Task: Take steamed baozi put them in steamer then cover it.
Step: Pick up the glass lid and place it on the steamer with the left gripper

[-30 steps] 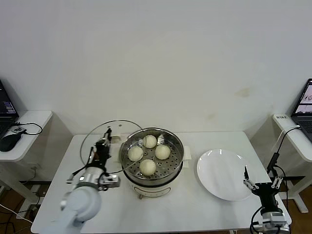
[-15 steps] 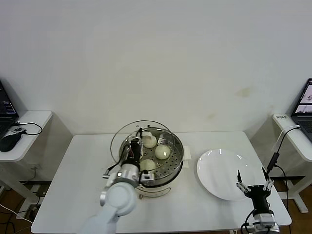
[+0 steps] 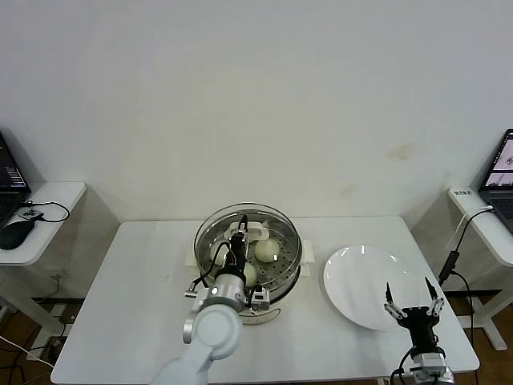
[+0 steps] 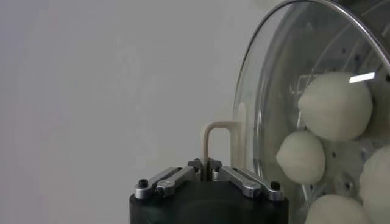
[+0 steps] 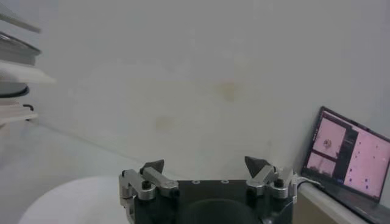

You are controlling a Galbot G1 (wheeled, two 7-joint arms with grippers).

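Left gripper (image 3: 241, 227): pressed together on the white handle (image 4: 214, 139) of the cover (image 3: 247, 233), above the middle of the steamer (image 3: 276, 282).
Cover: clear glass lid held over the steamer's mouth; whether its rim rests on the pot cannot be told from the head view.
Left wrist view: shows the pinch close up, the two fingers (image 4: 172, 178) meeting on the thin handle loop, and the steamed baozi (image 4: 334, 106) seen through the glass.
Steamed baozi: four buns on the perforated tray inside the steamer; in the head view the arm hides part of them, with one (image 3: 268, 249) plain to see.
Steamer: stands at the middle of the white table (image 3: 112, 305), just left of the plate.
Right gripper (image 3: 413, 301): fingers spread wide, nothing between them, low at the table's near right edge, by the white plate (image 3: 357, 281).
Right wrist view: shows the spread fingers (image 5: 151, 167), the plate's edge (image 5: 67, 201) below them, and a laptop (image 5: 350, 155) with a lit screen, which the head view shows only at its right edge.
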